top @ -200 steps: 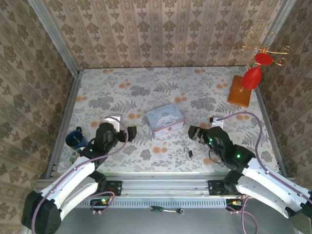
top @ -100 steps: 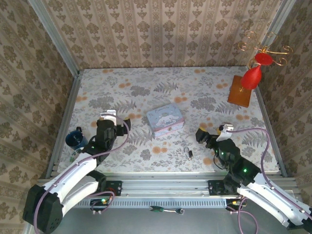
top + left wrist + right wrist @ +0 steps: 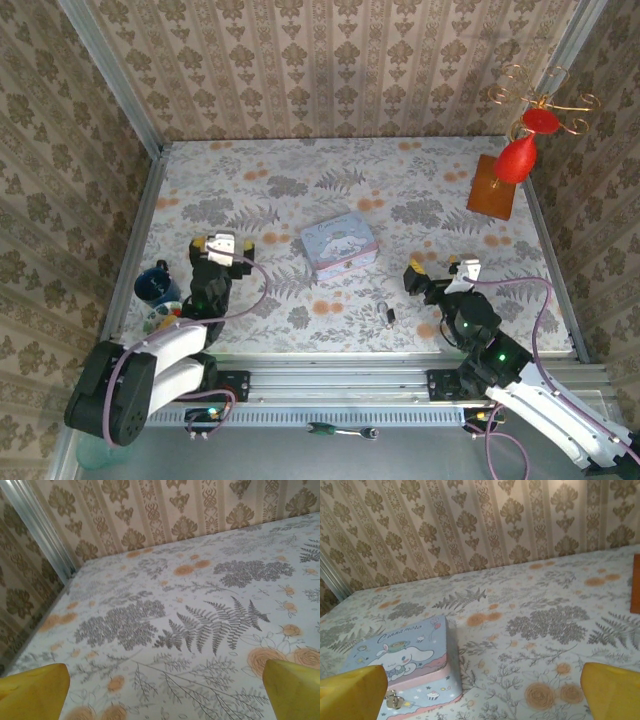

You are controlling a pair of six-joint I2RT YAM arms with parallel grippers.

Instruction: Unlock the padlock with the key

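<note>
- Your left hand (image 3: 222,243) is open and holds nothing. In its wrist view the yellow fingertips (image 3: 32,692) sit wide apart at the lower corners, with bare flowered bench (image 3: 200,580) between them.
- Your right hand (image 3: 438,268) is also open and empty. Its fingertips (image 3: 612,690) are spread to the lower corners of its own view.
- The key (image 3: 388,314) lies on the bench near the front edge. It is between the two arms, closer to your right hand and apart from both.
- The padlock hangs on the front of the tin.
- The pale blue cartoon-dog tin (image 3: 339,245) sits closed just beyond the key, and its lid shows at the lower left of the right wrist view.
- A blue mug (image 3: 155,285) stands left of your left arm.
- A wooden block (image 3: 493,187) with a red ornament (image 3: 520,155) stands in the far right corner.
</note>
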